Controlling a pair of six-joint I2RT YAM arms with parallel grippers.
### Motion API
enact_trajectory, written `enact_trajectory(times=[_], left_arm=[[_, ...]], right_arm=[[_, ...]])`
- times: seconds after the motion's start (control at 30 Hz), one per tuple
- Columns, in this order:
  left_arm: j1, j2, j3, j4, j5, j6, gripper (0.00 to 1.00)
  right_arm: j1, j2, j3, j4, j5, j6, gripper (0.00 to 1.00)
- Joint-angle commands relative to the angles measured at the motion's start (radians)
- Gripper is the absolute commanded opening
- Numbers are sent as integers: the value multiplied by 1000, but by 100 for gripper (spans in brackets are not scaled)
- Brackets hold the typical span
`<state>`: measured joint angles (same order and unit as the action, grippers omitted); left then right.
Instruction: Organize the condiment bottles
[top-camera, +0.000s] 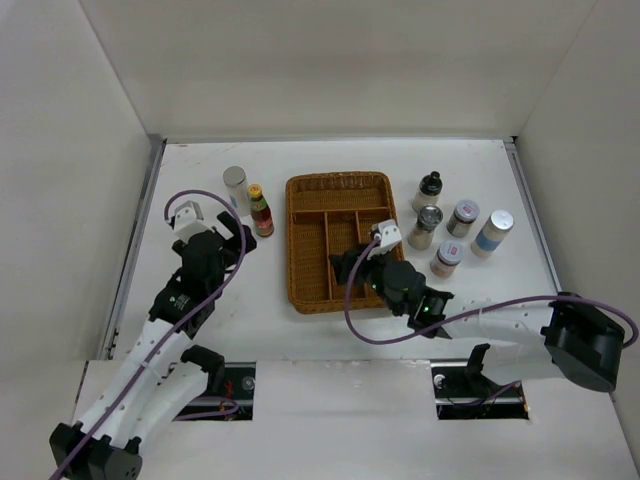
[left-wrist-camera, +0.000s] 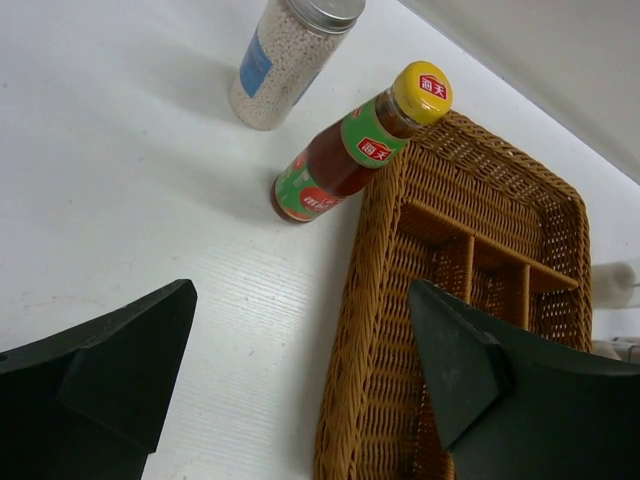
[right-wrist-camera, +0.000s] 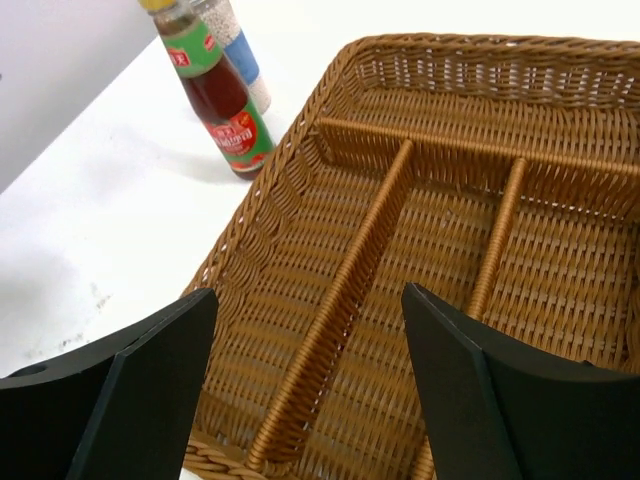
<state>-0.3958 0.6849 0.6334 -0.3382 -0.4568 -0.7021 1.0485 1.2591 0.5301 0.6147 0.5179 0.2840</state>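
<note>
A red sauce bottle with a yellow cap (top-camera: 261, 212) and a tall silver-lidded jar of white grains with a blue label (top-camera: 235, 188) stand left of the wicker tray (top-camera: 293, 262). Right of the tray stand a black-capped bottle (top-camera: 427, 190), a silver-lidded jar (top-camera: 425, 226), two small spice jars (top-camera: 462, 217) (top-camera: 447, 258) and a white-and-blue jar (top-camera: 493, 232). My left gripper (top-camera: 234, 238) is open and empty, near the red bottle (left-wrist-camera: 345, 160) and the grain jar (left-wrist-camera: 285, 65). My right gripper (top-camera: 346, 268) is open and empty over the tray's front compartments (right-wrist-camera: 560, 260).
The tray has wicker dividers (right-wrist-camera: 345, 290) and nothing in it. Its left rim (left-wrist-camera: 365, 330) lies between my left fingers in the left wrist view. The red bottle (right-wrist-camera: 215, 95) stands just outside the tray's far left corner. White walls enclose the table on three sides.
</note>
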Motion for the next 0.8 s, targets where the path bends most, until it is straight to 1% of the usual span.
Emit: enact_trajectory(times=[0.0, 0.03, 0.1, 0.13, 0.17, 0.2, 0.27, 0.3, 0.33, 0.4, 0.43, 0.47, 0.53, 0.57, 0.6, 0.67, 0.77], left_arm=[[-1, 2, -29, 74, 17, 12, 88], [-1, 4, -32, 91, 17, 13, 89], [1, 21, -32, 148, 14, 29, 89], [1, 33, -25, 171, 15, 47, 88], [-2, 44, -15, 183, 12, 64, 88], [-10, 59, 0, 194, 6, 81, 87], [-25, 94, 32, 215, -12, 113, 86], [-28, 114, 47, 231, -28, 140, 86], [-31, 139, 64, 246, -40, 165, 85], [-44, 189, 98, 263, -54, 200, 84], [-50, 218, 115, 265, -59, 213, 84], [-53, 246, 132, 266, -62, 222, 84], [-59, 301, 161, 274, -71, 230, 84], [-65, 327, 173, 286, -66, 237, 84], [-70, 352, 186, 297, -63, 248, 84], [-74, 405, 209, 318, -69, 274, 82], [-71, 484, 238, 361, -78, 303, 79]], right_arm=[[8, -24, 25, 92, -4, -14, 82], [8, -30, 19, 92, -4, -11, 81], [5, -46, 7, 92, -4, -6, 77], [2, -52, 2, 92, -2, -5, 74], [-5, -58, -4, 92, -2, -2, 69], [-9, -66, -8, 91, -2, 0, 58], [-18, -78, -13, 80, -4, 9, 31], [-25, -85, -16, 77, -4, 15, 22], [-32, -90, -18, 69, -5, 23, 19], [-49, -95, -19, 50, -12, 46, 20], [-57, -92, -19, 43, -13, 55, 25], [-61, -86, -19, 43, -15, 61, 33], [-72, -78, -24, 54, -22, 66, 53], [-78, -73, -24, 56, -28, 67, 60], [-83, -67, -24, 57, -35, 67, 65], [-91, -55, -21, 54, -51, 73, 70], [-92, -41, -16, 56, -74, 78, 71]])
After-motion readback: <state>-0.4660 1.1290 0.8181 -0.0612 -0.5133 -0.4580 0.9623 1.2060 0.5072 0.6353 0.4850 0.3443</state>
